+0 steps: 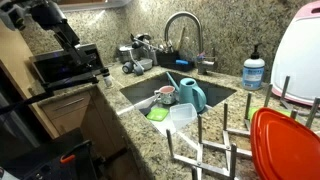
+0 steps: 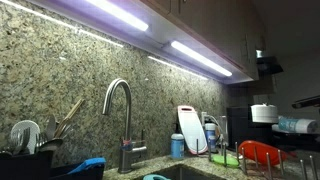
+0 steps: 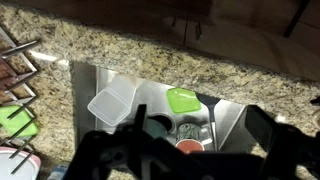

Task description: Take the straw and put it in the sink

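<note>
Gripper (image 3: 203, 128) hardware sits closest to the lens in the wrist view: two dark fingers (image 3: 265, 128) frame the bottom of the picture with a wide gap between them. Jaw state: fully spread, nothing between the pads, no contact with any object. Below the gap lies the sink (image 3: 228, 116), a steel basin set into speckled granite. It holds a clear plastic container (image 3: 110, 105), a green item (image 3: 182, 98) and a cup partly hidden by the fingers. In an exterior view the arm (image 1: 55, 25) stands over the counter to one side of the basin, well apart from the faucet (image 1: 185, 28) and from the teal jug (image 1: 190, 96) standing in the basin. Location of the straw: not confirmed. It is too thin to identify in any view. The thin teal line (image 1: 172, 80) beside the jug is its spout, not the straw. Step in hand, as judged: search and approach, with the grasp not yet begun. Next move, as judged: locate the straw, align the jaws across its length, descend until the pads flank it, then close gently, since a slender tube will likely roll or flatten. Release over the basin follows only after a secure lift.
</note>
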### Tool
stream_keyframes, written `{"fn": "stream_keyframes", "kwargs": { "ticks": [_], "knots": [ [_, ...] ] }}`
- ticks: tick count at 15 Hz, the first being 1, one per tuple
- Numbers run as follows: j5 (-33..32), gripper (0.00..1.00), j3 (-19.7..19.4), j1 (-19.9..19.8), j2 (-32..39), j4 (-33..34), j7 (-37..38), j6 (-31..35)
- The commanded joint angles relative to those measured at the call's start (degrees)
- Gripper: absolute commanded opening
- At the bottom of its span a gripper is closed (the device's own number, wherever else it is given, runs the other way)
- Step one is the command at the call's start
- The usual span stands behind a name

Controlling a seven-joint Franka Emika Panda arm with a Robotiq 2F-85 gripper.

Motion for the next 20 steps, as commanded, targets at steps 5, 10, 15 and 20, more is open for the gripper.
{"fn": "stream_keyframes", "kwargs": {
  "ticks": [5, 10, 15, 20],
  "knots": [
    [-5.4, 1.00, 0.5, -1.6, 3.0, 3.7, 0.1, 0.3],
    [-13.9, 1.00, 1.2, -4.0, 6.3, 8.8, -0.1, 3.2],
    [-21.0, 1.00, 2.0, -5.2, 10.4, 14.0, -0.5, 8.3],
    [-24.9, 1.00, 1.6, -3.0, 12.1, 15.5, -6.3, 22.3]
  ]
}}
